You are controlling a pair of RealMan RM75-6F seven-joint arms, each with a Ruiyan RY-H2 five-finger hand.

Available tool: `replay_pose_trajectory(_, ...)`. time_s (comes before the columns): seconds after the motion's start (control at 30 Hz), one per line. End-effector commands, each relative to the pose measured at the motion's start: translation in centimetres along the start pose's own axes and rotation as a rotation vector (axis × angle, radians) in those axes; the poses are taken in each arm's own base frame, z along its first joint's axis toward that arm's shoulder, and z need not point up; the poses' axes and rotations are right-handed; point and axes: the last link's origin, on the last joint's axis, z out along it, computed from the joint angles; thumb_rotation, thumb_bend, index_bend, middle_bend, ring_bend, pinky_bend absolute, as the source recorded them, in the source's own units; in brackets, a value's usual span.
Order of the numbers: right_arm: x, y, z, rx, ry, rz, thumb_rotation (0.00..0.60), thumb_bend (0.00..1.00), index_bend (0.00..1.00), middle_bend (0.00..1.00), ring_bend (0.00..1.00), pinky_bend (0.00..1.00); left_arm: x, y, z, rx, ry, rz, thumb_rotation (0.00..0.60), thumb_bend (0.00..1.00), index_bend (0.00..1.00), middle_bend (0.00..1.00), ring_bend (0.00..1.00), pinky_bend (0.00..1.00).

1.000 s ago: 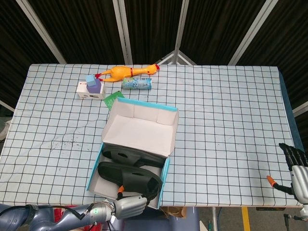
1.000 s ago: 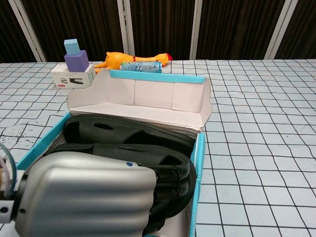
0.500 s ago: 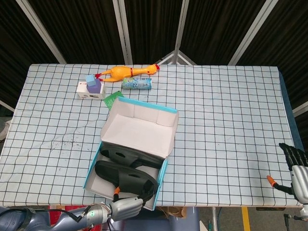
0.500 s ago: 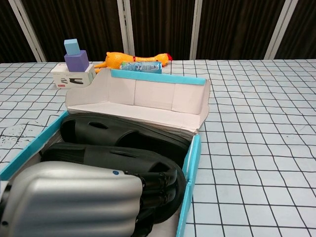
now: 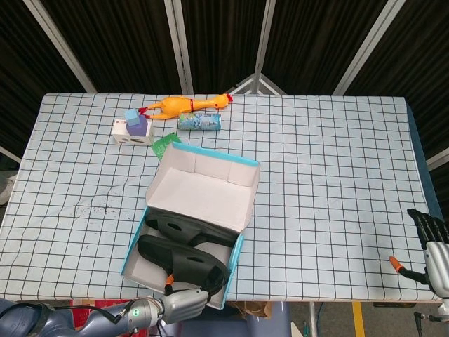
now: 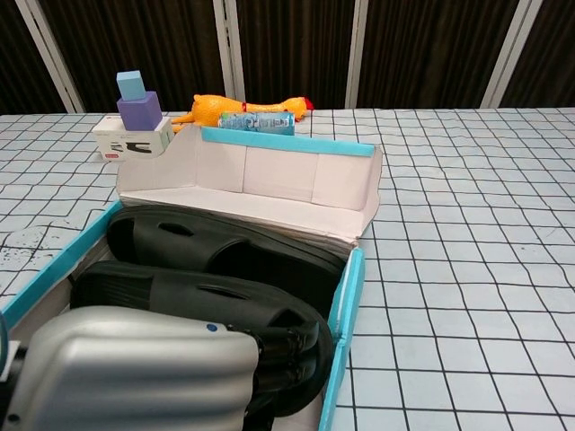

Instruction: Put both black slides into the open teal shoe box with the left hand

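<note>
The open teal shoe box (image 5: 132,246) (image 6: 347,293) sits near the table's front edge, its white lid (image 5: 205,191) standing up behind it. Both black slides lie inside, side by side. The far slide (image 5: 188,230) (image 6: 218,248) lies nearest the lid. The near slide (image 5: 184,258) (image 6: 193,294) fills the front of the box. My left hand (image 5: 184,302) (image 6: 135,370) reaches over the box's front wall, and its dark fingertips curl onto the near slide's strap. My right hand (image 5: 432,251) hangs off the table's right front corner, holding nothing, fingers apart.
At the back left lie a yellow rubber chicken (image 5: 184,104) (image 6: 235,109) and a small can (image 5: 199,122). A white box topped with purple and blue blocks (image 5: 132,129) (image 6: 135,126) stands there too. A green packet (image 5: 164,144) lies just behind the lid.
The box with both slides has slid a little toward the front left edge as my left hand drew back. The right hand has not moved.
</note>
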Motion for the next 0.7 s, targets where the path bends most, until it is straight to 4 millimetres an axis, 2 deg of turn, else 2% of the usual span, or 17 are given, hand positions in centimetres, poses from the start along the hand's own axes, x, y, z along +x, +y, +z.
replay_pose_trajectory(0.03, 0.0, 0.0, 0.0, -0.001, -0.001, 0.002, 0.600, 0.25, 0.05, 0.09, 0.07, 0.04, -0.2, 0.1, 0.1, -0.006, -0.006, -0.004, 0.600, 0.53, 0.46, 0.58, 0.12, 0.12)
replay_pose_trajectory(0.53, 0.0, 0.0, 0.0, -0.002, 0.004, -0.002, 0.600, 0.25, 0.05, 0.09, 0.07, 0.04, -1.3, 1.3, -0.1, -0.042, -0.067, -0.052, 0.600, 0.53, 0.46, 0.60, 0.13, 0.12)
replay_pose_trajectory(0.7, 0.0, 0.0, 0.0, -0.004, 0.006, -0.001, 0.600, 0.25, 0.05, 0.09, 0.07, 0.04, -1.4, 0.9, 0.0, -0.021, -0.084, -0.063, 0.600, 0.53, 0.46, 0.60, 0.13, 0.12)
